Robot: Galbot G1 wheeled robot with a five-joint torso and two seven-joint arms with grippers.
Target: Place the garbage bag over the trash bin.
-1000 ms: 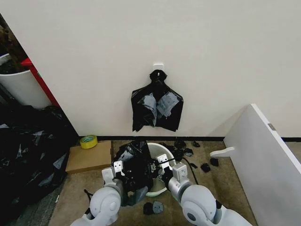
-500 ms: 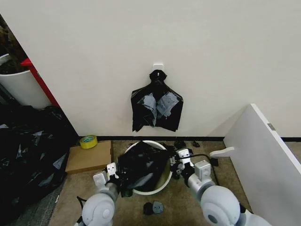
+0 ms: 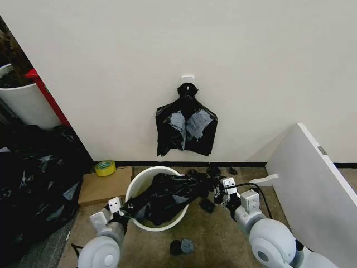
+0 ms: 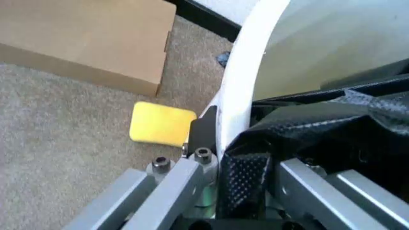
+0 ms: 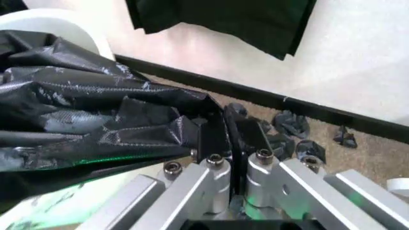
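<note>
Hands [image 3: 124,209] [image 3: 219,192] wider apart, bag [image 3: 167,195] stretched flatter.

Garbage bag [image 3: 167,195]: thin, glossy, wrinkled black plastic. Trash bin [image 3: 136,181]: smooth white plastic. Floor [image 4: 57,120]: rough matt carpet. Box [image 3: 105,187], left: matt brown cardboard. Gripper fingers [image 5: 211,179]: brushed grey metal.

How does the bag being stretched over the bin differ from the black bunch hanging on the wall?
The garbage bag is pulled sideways between the left gripper and right gripper, across the trash bin; the bunch hangs knotted from a wall hook. The bag and the bunch show grey patches. Both are wrinkled black plastic.
</note>
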